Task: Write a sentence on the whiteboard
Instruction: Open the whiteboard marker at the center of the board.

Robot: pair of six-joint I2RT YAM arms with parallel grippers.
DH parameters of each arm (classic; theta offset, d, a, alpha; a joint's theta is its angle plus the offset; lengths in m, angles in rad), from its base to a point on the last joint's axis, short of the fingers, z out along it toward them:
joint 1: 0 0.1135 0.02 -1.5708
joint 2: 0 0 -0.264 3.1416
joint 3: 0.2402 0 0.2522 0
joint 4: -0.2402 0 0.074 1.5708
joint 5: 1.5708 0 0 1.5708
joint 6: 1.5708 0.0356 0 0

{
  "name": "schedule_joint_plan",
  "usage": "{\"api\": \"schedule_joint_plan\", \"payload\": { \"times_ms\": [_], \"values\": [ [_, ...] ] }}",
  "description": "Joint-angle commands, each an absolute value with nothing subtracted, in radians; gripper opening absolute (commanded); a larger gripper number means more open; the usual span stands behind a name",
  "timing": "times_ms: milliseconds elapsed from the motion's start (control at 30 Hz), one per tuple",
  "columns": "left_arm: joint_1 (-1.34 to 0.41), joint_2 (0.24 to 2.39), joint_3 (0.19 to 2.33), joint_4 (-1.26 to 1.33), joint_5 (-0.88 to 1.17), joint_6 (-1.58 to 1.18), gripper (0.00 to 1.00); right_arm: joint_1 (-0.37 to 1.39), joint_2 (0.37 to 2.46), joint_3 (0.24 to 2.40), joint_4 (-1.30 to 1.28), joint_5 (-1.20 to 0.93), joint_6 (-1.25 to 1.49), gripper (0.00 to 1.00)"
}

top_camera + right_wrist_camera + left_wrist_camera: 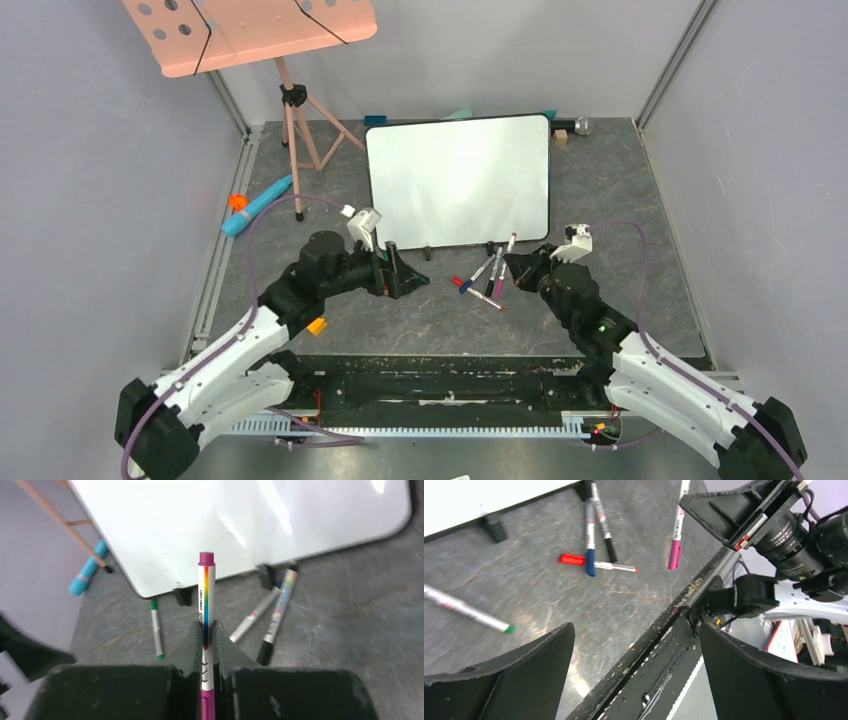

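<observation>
The whiteboard (460, 180) stands at the back centre, glossy white with a thin dark frame, and its face (225, 525) is blank; the sentence is not in view. Just off the board's near edge, my right gripper (206, 630) is shut on a white marker (206, 595) with a rainbow stripe and magenta ends. The top view shows the same gripper (520, 267) and marker (507, 255). My left gripper (405, 275) hovers left of the loose markers. Its jaws stand wide open (634, 630) with nothing between them.
Loose markers lie by the board's near edge: blue (589, 535), black (601, 522), red (594, 563) and green-tipped (157, 627). A pink perforated board on a tripod (250, 30) stands back left. A blue tube (258, 205) lies near the left wall.
</observation>
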State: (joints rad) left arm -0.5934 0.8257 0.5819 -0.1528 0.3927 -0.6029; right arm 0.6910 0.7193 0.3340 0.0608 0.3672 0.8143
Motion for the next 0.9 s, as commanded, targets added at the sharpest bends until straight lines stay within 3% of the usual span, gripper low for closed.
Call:
{"api": "schedule_joint_plan", "payload": {
  "times_ms": [0,233,300,367,533,767,867],
  "values": [
    [-0.725,0.919,0.591,0.129,0.295,-0.692,0.98,0.695,0.648,0.312,0.363,0.202,0.563,0.0],
    [-0.907,1.129,0.645,0.343,0.208,-0.657,0.9,0.695,0.657,0.356,0.437,0.065,0.548,0.0],
    [-0.931,1.169,0.654,0.391,0.201,-0.648,0.83,0.695,0.664,0.369,0.447,0.042,0.561,0.0],
    [-0.937,1.202,0.661,0.423,0.2,-0.653,0.78,0.695,0.673,0.386,0.445,0.017,0.568,0.0],
    [-0.95,1.235,0.652,0.508,0.186,-0.65,0.73,0.695,0.679,0.389,0.458,0.004,0.613,0.0],
    [-0.965,1.271,0.627,0.644,0.187,-0.628,0.59,0.695,0.689,0.379,0.478,0.008,0.661,0.0],
    [-0.968,1.297,0.627,0.687,0.203,-0.634,0.48,0.696,0.692,0.371,0.491,0.007,0.673,0.0]
  ]
}}
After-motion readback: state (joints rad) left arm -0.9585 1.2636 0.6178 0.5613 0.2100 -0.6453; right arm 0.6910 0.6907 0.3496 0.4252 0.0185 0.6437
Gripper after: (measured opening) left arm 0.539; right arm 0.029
